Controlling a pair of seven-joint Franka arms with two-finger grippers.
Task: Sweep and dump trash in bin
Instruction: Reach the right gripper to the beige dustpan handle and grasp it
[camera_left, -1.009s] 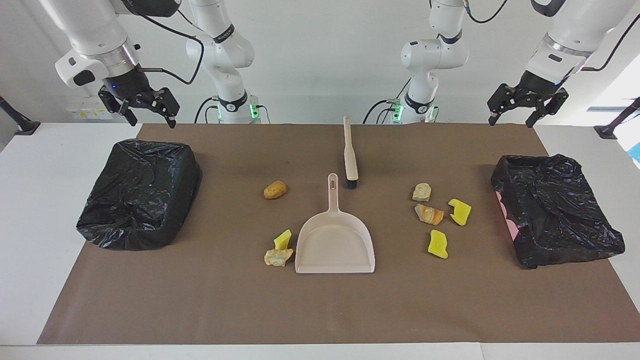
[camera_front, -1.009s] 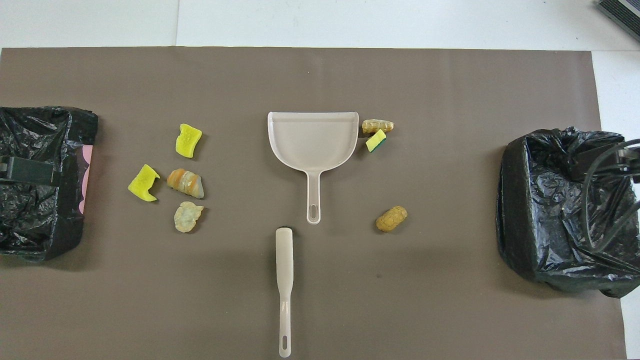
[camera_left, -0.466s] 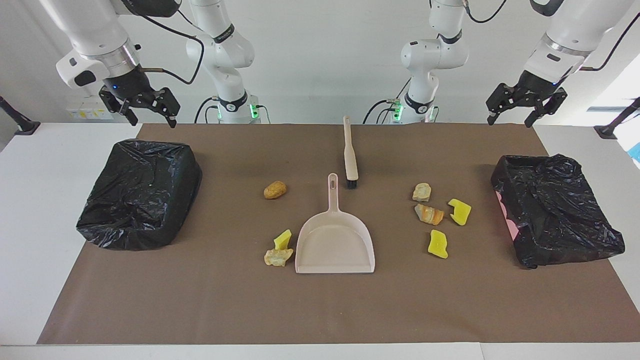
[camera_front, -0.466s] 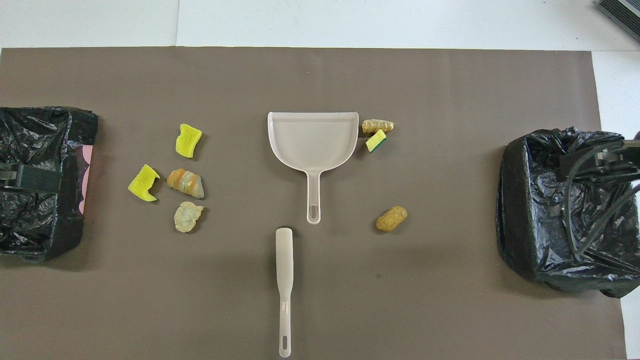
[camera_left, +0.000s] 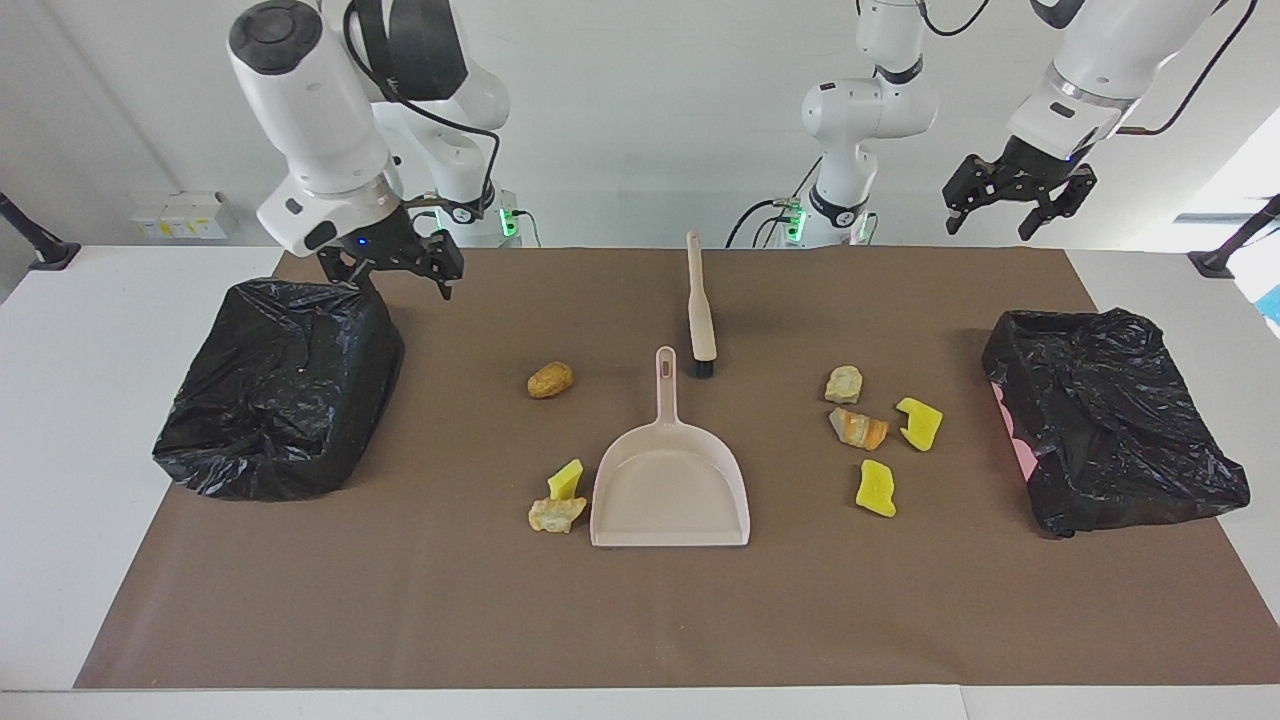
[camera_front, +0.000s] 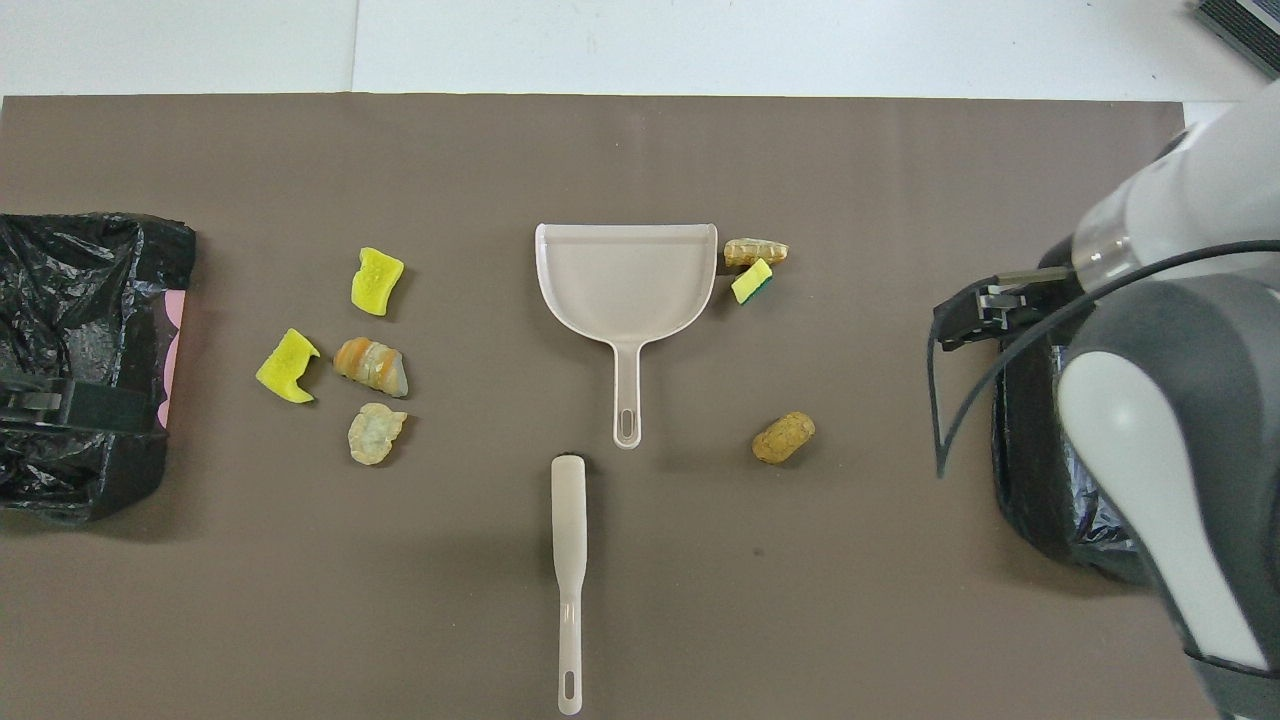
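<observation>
Nothing swept yet: your seven yellow and tan trash scraps (camera_left: 858, 428) lie around the empty pale pink plastic dustpan (camera_left: 670, 485); slim beige brush (camera_left: 700, 318) untouched; left hand (camera_left: 1015, 203) and right hand (camera_left: 395, 275) both open, empty.

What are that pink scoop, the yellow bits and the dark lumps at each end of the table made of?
The dustpan looks like moulded plastic: smooth, pale pink, faintly glossy, one piece with its handle. The yellow scraps seem to be sponge foam: matte and pitted, and one beside the dustpan shows a green layer. The bins are lined with thin black plastic film, crinkled and shiny.
</observation>
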